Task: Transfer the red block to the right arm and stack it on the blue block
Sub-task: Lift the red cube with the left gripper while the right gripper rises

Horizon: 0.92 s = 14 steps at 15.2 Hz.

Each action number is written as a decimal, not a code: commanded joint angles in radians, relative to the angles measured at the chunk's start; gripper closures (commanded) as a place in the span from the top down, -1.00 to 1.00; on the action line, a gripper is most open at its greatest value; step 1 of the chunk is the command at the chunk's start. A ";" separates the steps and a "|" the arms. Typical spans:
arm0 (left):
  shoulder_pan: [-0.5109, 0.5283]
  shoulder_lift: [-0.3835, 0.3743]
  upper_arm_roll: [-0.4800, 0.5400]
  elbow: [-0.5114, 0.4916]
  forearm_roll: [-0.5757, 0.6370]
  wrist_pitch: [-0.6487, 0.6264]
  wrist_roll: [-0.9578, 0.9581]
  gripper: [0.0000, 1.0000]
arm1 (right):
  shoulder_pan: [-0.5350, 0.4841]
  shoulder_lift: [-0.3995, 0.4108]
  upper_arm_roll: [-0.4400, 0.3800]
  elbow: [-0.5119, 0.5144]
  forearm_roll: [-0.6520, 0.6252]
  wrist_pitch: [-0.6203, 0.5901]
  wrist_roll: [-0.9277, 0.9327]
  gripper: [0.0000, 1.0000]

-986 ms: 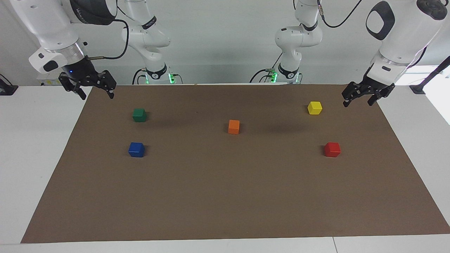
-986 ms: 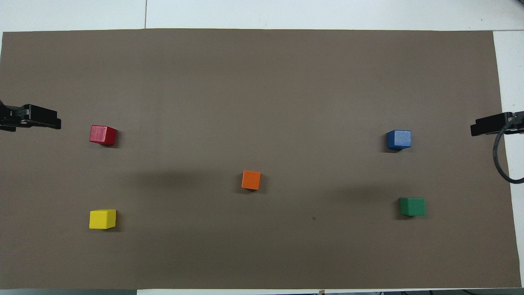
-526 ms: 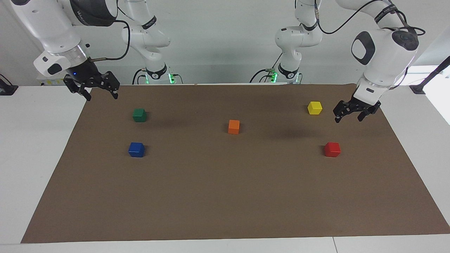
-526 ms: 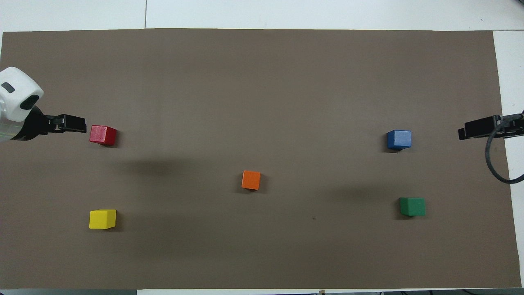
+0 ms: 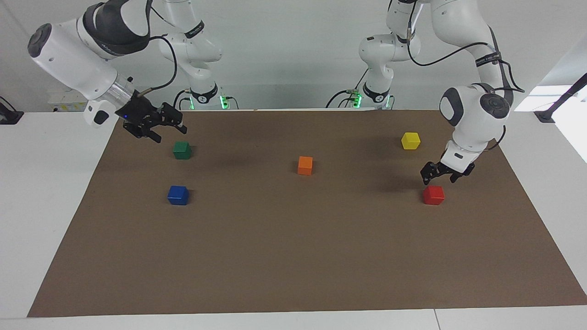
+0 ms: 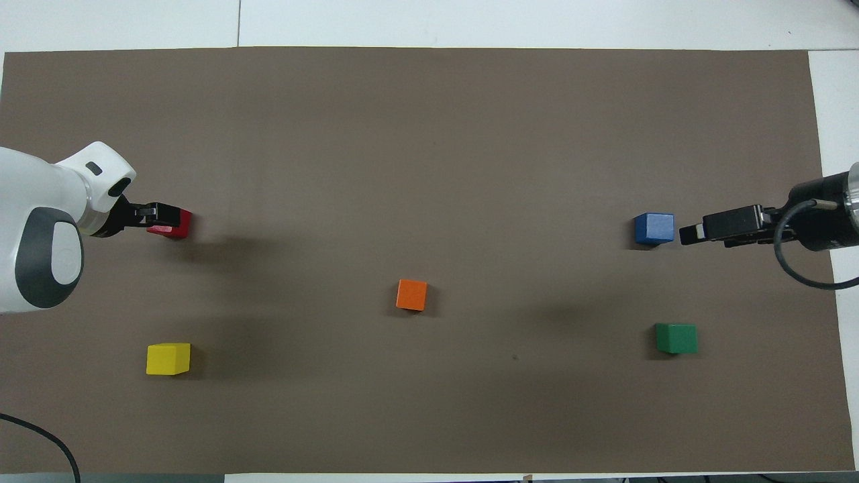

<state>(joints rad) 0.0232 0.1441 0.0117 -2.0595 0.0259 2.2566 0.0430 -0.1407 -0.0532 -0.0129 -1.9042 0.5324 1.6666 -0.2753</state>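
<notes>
The red block point(image 5: 433, 195) sits on the brown mat toward the left arm's end of the table. My left gripper point(image 5: 438, 180) hangs open just above it, not touching. In the overhead view the left gripper point(image 6: 163, 213) covers part of the red block point(image 6: 178, 229). The blue block point(image 5: 178, 195) sits toward the right arm's end and also shows in the overhead view point(image 6: 654, 228). My right gripper point(image 5: 170, 134), with its blue light, is open and empty in the air over the mat near the blue block. In the overhead view the right gripper point(image 6: 692, 234) appears beside the blue block.
A green cube point(image 5: 182, 150) lies nearer to the robots than the blue block. An orange cube point(image 5: 305, 165) sits mid-mat. A yellow cube point(image 5: 410, 140) lies nearer to the robots than the red block. The brown mat point(image 5: 293, 256) covers most of the white table.
My left gripper has come down to just over the red block. My right gripper has moved inward over the mat toward the blue block. No block moved.
</notes>
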 commanded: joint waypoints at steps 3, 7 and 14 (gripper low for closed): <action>0.006 0.104 -0.001 -0.004 0.023 0.122 0.005 1.00 | -0.068 0.058 0.008 -0.082 0.286 -0.002 -0.195 1.00; 0.009 0.123 -0.002 0.002 0.022 0.127 0.005 1.00 | -0.068 0.091 0.008 -0.128 0.551 -0.066 -0.269 1.00; -0.005 0.121 -0.004 0.126 -0.087 -0.048 -0.211 -1.00 | -0.011 0.214 0.013 -0.191 0.921 -0.229 -0.439 1.00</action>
<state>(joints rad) 0.0246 0.2697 0.0105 -2.0295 -0.0162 2.3351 -0.0666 -0.1607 0.0891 -0.0039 -2.0788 1.3623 1.5068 -0.6144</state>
